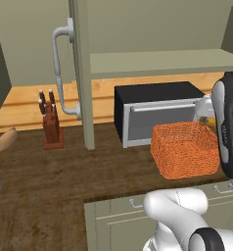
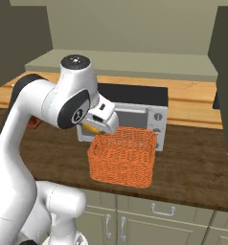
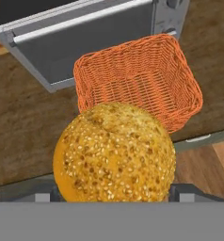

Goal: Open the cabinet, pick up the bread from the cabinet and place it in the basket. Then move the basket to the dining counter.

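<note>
One step is in hand: carrying the bread [image 3: 115, 153] to the basket [image 3: 141, 80]. The gripper [image 3: 114, 190] pinches the bread between its jaws; the basket sits just beyond them, open and empty. Next, I judge: centre over it, lower, release.

The basket [image 1: 186, 149] sits on the kitchen top [image 1: 55, 181] just in front of the toaster oven [image 1: 155, 112]. The knife block [image 1: 51, 122] stands well to its left. The bread [image 3: 115, 153] hangs above the basket's near edge.

bread [image 3: 115, 153] hides gripper fingertips | arm covers basket [image 1: 186, 149] right edge
</note>
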